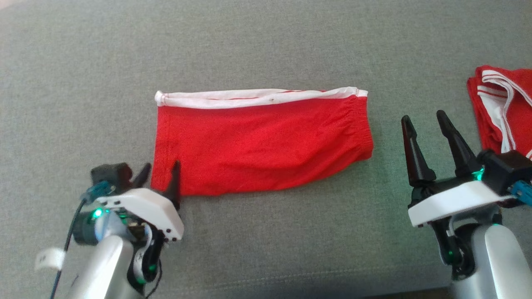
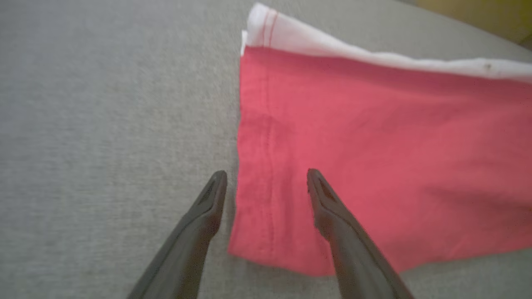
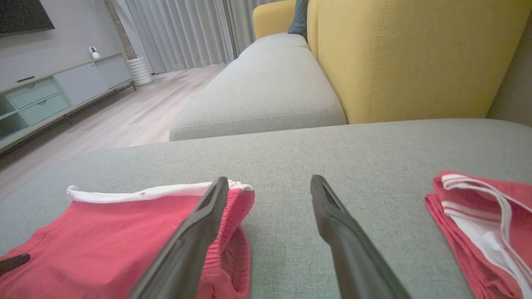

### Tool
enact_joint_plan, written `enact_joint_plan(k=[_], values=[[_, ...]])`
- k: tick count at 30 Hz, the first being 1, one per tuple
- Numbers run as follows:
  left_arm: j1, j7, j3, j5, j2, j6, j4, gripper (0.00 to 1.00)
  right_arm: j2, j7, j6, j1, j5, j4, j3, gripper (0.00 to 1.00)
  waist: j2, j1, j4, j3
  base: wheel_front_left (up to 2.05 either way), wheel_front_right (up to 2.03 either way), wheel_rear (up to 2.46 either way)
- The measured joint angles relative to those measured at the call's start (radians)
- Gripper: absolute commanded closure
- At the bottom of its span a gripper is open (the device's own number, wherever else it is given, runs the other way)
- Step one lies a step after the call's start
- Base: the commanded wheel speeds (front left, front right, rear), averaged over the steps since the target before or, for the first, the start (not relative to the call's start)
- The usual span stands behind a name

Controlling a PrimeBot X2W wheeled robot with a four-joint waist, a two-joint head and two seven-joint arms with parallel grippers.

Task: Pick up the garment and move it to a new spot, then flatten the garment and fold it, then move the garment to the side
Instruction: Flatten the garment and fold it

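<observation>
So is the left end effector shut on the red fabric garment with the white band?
No, the left end effector stands open, fingers straddling the edge of the red garment.

A grey sofa seat (image 1: 266,41) is recorded as the supporting surface. A folded red-and-white cloth (image 1: 503,112) is laid on it at the right edge of the head view. In the right wrist view a yellow backrest (image 3: 415,58) is noted behind the seat, with a teal cushion (image 3: 300,16) at its far end. Beyond are recorded a wood floor (image 3: 137,108), pale curtains (image 3: 178,33), a low cabinet (image 3: 62,89) carrying a small white camera (image 3: 94,52), and a ribbed white cylinder (image 3: 139,70) beside it.
</observation>
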Motion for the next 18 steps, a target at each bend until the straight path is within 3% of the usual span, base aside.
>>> enact_joint_plan(k=[8,18], values=[[0.020,-0.278,0.042,0.108,0.023,0.074,-0.147,0.00,-0.003,0.023,0.000,0.000,-0.027,-0.010,-0.007,0.00,0.0000,0.0000,0.011,-0.037,0.00,0.00,0.00],[0.090,-0.334,0.044,0.180,0.058,0.086,-0.253,0.00,-0.002,0.040,0.000,0.046,-0.049,-0.024,-0.023,0.00,0.0000,0.0000,0.020,-0.091,0.00,0.00,0.00]])
